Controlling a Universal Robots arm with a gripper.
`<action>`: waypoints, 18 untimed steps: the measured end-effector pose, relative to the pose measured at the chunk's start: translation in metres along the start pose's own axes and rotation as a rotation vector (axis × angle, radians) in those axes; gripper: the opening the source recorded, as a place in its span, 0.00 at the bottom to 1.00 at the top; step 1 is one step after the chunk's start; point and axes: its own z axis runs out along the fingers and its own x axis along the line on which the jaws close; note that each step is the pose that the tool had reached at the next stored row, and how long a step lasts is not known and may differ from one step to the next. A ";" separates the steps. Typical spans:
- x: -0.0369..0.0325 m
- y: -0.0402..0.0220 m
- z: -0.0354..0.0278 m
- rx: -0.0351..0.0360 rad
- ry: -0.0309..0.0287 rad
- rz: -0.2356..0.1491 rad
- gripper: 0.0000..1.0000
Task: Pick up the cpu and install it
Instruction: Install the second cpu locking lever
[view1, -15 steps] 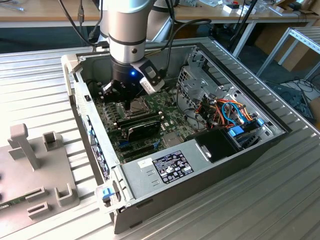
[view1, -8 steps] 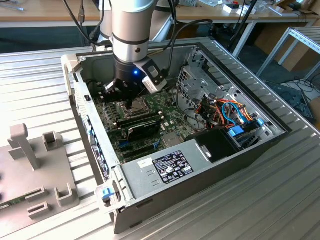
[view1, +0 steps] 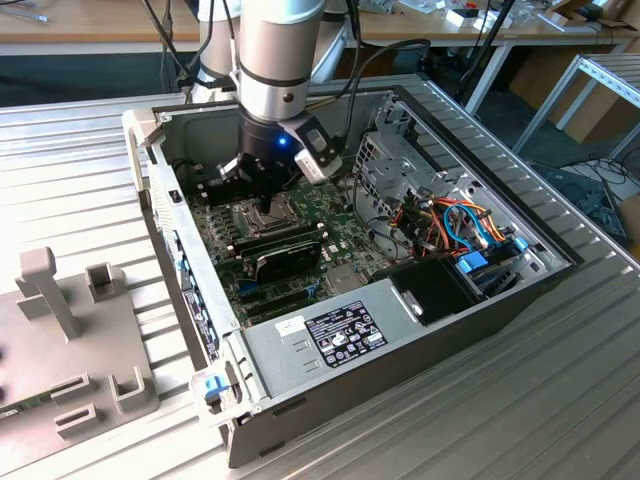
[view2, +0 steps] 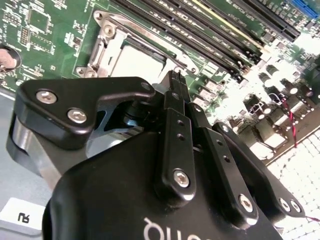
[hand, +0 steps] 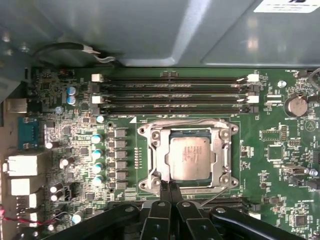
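The cpu (hand: 189, 157), a flat silver-grey square, lies inside the motherboard socket (hand: 150, 156), within its metal frame. In the second wrist view the cpu (view2: 134, 61) shows as a pale square just beyond the fingertips. My gripper (hand: 168, 187) is shut with nothing between its fingers, which meet at the socket frame's edge beside the cpu. The black fingers (view2: 176, 107) come together in a narrow tip. In the exterior view my gripper (view1: 264, 203) hangs low inside the open computer case, right over the socket.
Long black memory slots (hand: 172, 92) run beside the socket. The case walls (view1: 160, 190) surround the board. A black card (view1: 285, 258), the power supply (view1: 335, 335) and a cable bundle (view1: 455, 225) fill the case. A grey fixture (view1: 60, 340) stands on the table at the exterior view's left.
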 end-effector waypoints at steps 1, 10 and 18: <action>-0.0019 0.0001 0.0001 0.0001 0.0034 0.000 0.11; -0.0144 0.0004 -0.0013 0.0018 0.0471 0.001 0.11; -0.0201 -0.0017 -0.0044 0.0025 0.0626 0.001 0.11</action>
